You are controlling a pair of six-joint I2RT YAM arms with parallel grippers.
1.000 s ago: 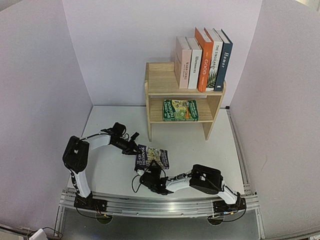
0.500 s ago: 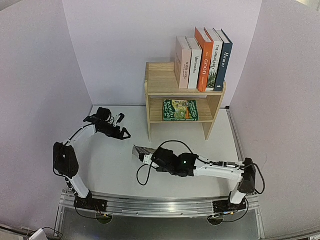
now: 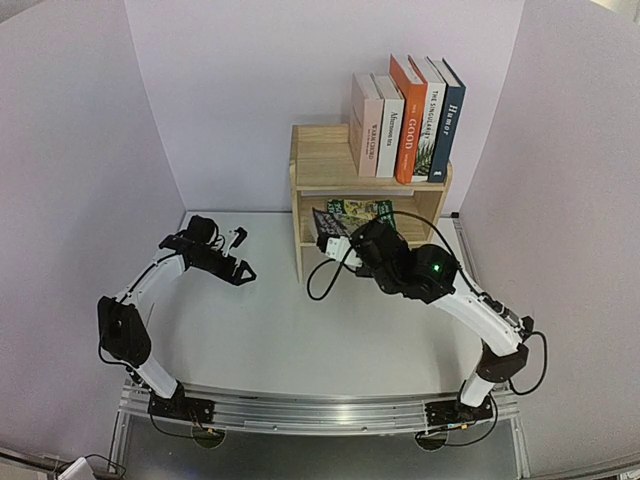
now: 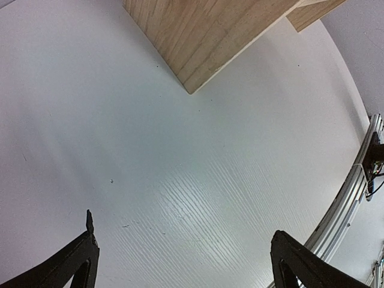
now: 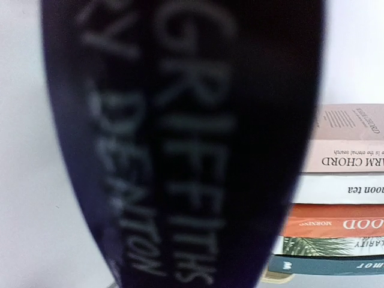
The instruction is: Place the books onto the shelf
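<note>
The left gripper [image 3: 241,271] hangs wide open over the bare white table [image 3: 300,340], holding nothing. In its wrist view only the two dark fingertips [image 4: 81,258] show, cut off by the bottom edge. Ahead of them a wooden side panel of the shelf [image 4: 204,42] meets the tabletop, its upper part out of frame. Off to the fingers' right runs the metal rail [image 4: 351,198] at the table edge.

Farther out, the right gripper [image 3: 338,235] is clamped on a dark paperback [image 5: 180,144] at the open front of the shelf's lower tier. The book fills most of the right wrist view, so close that it blurs — pale lettering reading "GRIFFITHS" can be made out, little else. The fingers themselves are hidden behind it. From above, the arm covers most of the book. Only a tilted corner shows, and whether it touches the lower board cannot be told.

Just beyond the gripper a green paperback [image 3: 368,212] lies flat on the lower tier, partly covered by the arm.

Farthest, above and beyond the hand, five books stand upright on the right side of the top board — two pale ones [image 3: 375,125], the orange "GOOD" [image 3: 407,120], a white one with a plant [image 3: 428,115] and the dark blue "Humor" [image 3: 447,120].
</note>
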